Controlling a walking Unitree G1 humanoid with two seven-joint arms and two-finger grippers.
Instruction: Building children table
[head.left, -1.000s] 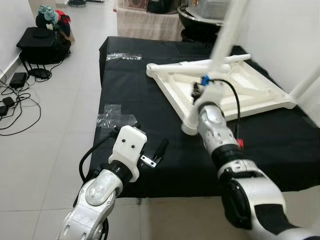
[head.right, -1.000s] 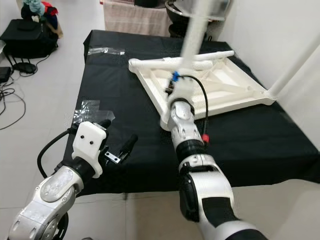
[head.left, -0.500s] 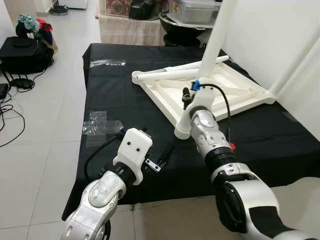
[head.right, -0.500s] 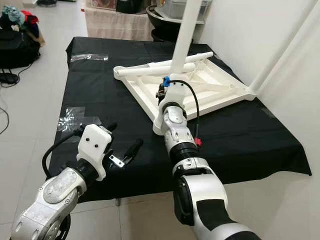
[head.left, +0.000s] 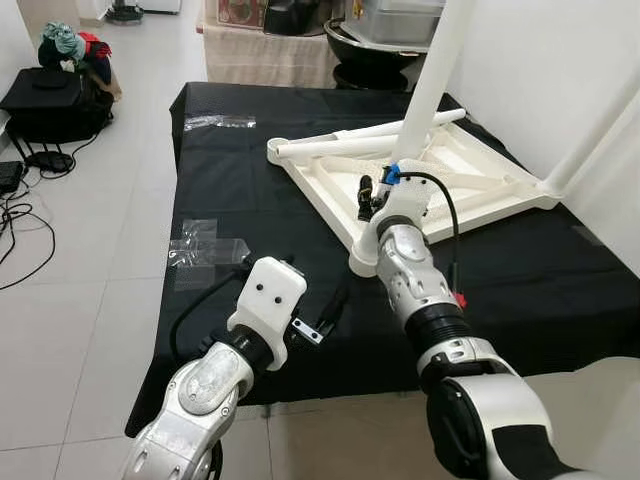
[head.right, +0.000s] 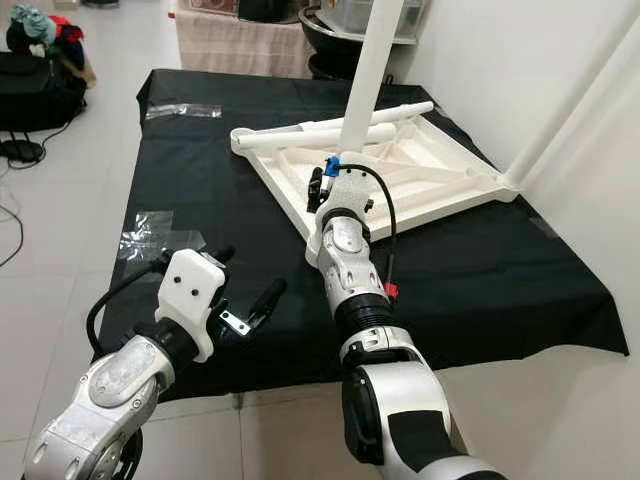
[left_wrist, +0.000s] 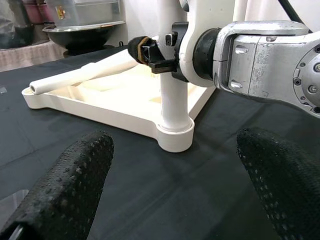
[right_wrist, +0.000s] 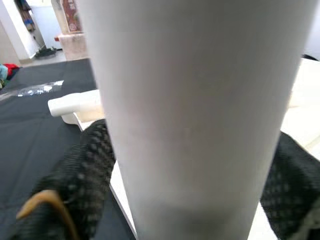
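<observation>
So the white tabletop (head.left: 430, 180) is lying upside down on a table covered with a black cloth (head.left: 250, 150), sitting toward the cloth's far right part. One white leg (head.left: 432, 70) already stands upright out of the tabletop's near corner, another leg (head.left: 590, 150) rises at its far right corner by the wall, and a loose tube (head.left: 360, 140) lies flat along its far edge.

The right gripper (head.left: 372, 195) is reaching over the tabletop's near corner, and its black fingers (right_wrist: 82, 170) are open on either side of the white leg (right_wrist: 195, 115) that stands in the round corner socket (left_wrist: 175, 135). From the wrist view, the leg sits right between the two fingers, but they aren't clamped on it.

The left gripper (head.left: 325, 305) hovers over the cloth's near edge, a bit in front of that same corner socket, touching nothing. Its two fingers (left_wrist: 65, 185) are spread wide apart with only cloth between them.

A couple of clear plastic bags (head.left: 205, 245) lie on the cloth to the left of the tabletop, and another one (head.left: 220, 122) is near the cloth's far left corner. Off the cloth's left, on the tiled floor, there's a black bag (head.left: 60, 95) with some cables (head.left: 20, 210) beside it.
</observation>
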